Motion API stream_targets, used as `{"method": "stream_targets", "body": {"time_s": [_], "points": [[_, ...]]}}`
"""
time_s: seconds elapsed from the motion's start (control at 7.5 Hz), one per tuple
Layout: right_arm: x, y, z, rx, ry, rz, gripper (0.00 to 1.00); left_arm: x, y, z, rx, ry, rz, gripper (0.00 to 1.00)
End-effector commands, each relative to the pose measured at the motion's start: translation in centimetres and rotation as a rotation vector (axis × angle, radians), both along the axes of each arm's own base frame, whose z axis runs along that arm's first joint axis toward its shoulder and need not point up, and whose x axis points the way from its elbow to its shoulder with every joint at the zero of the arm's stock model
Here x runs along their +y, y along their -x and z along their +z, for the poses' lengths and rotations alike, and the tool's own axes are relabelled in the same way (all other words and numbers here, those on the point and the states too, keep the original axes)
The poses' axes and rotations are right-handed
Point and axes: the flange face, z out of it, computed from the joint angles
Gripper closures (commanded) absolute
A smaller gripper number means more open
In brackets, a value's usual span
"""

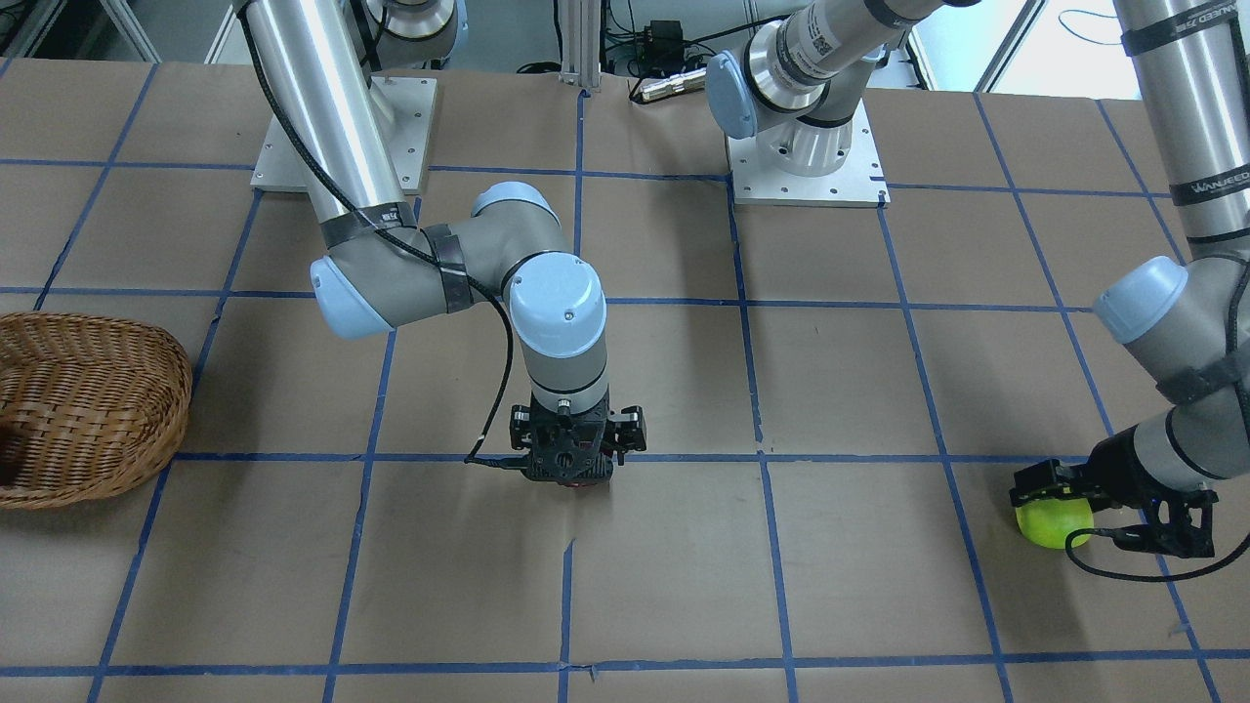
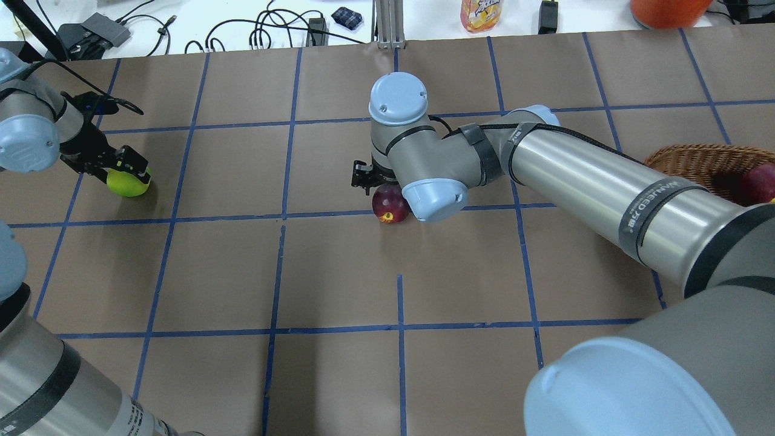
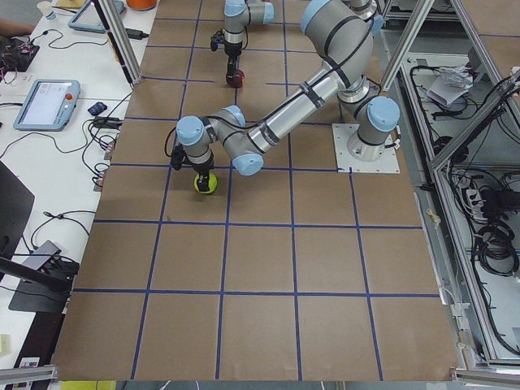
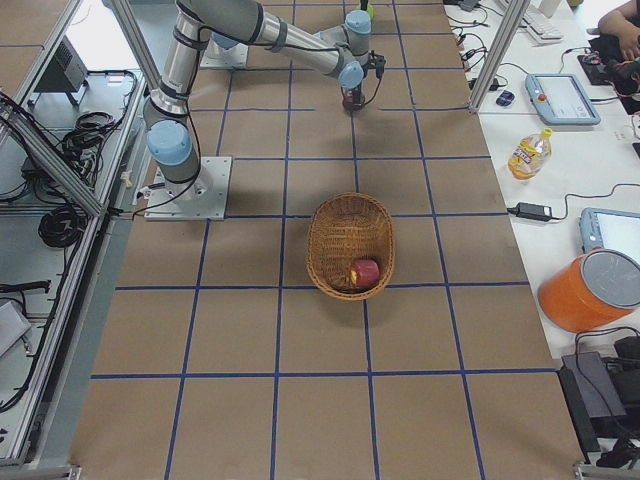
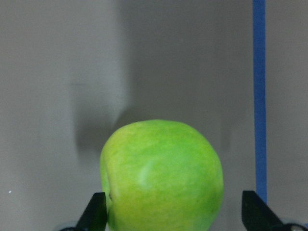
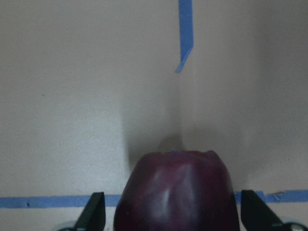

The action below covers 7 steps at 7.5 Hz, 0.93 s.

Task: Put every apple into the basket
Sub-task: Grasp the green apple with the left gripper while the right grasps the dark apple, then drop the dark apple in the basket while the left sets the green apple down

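Overhead exterior: right gripper (image 1: 572, 467), fingers open, straddles maroon apple (image 2: 390, 207); left gripper (image 2: 128, 174), open too, straddles green apple (image 2: 124, 186); basket (image 2: 696, 158) nearer right arm (image 2: 575, 175).

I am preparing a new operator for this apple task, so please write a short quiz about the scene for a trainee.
1. True or false: the red yellow-streaked apple lies inside the oval woven wicker basket.
2. The left gripper stands around the round lime-green apple. Its jaws are: A) open, B) shut tight on it.
3. How many apples are outside the basket?

Key: 1 true. 2 A: a gap shows beside the apple. 3 two: the green one and the dark maroon apple, which sits between the fingers of the open right gripper.
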Motion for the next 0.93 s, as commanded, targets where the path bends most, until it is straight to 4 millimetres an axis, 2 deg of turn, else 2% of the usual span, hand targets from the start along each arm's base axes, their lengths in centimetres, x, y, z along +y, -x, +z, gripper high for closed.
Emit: {"method": "stream_targets", "body": {"time_s": [0.0, 0.13, 0.27, 0.4, 0.53, 0.67, 0.8], "points": [[0.1, 0.0, -0.4, 0.005, -0.013, 0.015, 0.33, -0.1, -0.2, 0.3, -0.005, 0.010, -0.002, 0.88], [0.3, 0.1, 0.6, 0.005, -0.020, 0.013, 0.40, -0.2, 0.7, 1.7, -0.007, 0.024, -0.002, 0.91], [0.2, 1.4, 3.7, 0.011, -0.032, -0.004, 0.42, -1.3, 5.0, 4.4, 0.001, 0.060, -0.055, 0.91], [0.3, 3.8, 7.2, 0.021, 0.000, -0.022, 0.42, -2.1, 10.6, 6.3, -0.004, 0.051, -0.091, 0.91], [-0.6, 8.5, 9.6, 0.079, 0.021, -0.064, 0.42, -2.3, 13.6, 7.0, 0.013, 0.062, -0.106, 0.91], [-1.0, 14.9, 11.1, 0.106, 0.003, -0.111, 0.42, -1.6, 16.5, 7.0, 0.103, 0.056, -0.070, 0.91], [-0.5, 22.0, 11.7, 0.119, -0.006, -0.061, 0.42, -1.1, 19.9, 8.1, 0.215, 0.063, 0.039, 0.91]]}}
